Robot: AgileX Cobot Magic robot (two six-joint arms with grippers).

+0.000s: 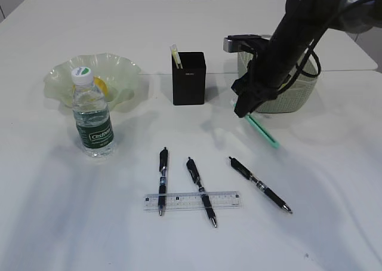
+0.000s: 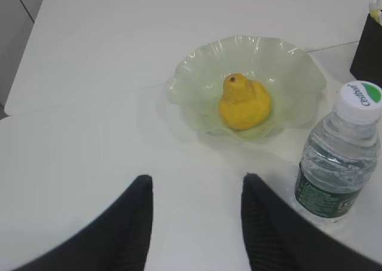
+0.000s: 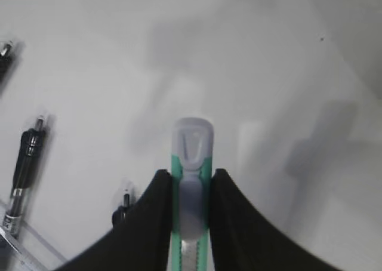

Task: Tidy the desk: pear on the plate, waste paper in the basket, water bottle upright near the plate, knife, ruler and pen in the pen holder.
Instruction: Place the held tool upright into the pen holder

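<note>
Done: pear (image 2: 243, 102) on plate (image 2: 197, 74), water bottle (image 1: 92, 114) upright beside it.
Right gripper (image 3: 190, 184): fingers clamped on green knife (image 3: 191, 163).
Left gripper (image 2: 197, 190): fingers apart, empty.
Left: ruler (image 1: 192, 200), three pens (image 1: 200, 190) on counter (image 1: 334, 223).

Yellow pear (image 2: 244, 103) sits in the ruffled green plate (image 2: 197, 83), water bottle (image 1: 92, 120) upright just beside the plate, clear ruler (image 1: 192, 201) flat on top of two pens (image 1: 162, 180).

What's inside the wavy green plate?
A yellow pear sits alone inside the plate. In the exterior view, the water bottle covers most of the pear.
</note>
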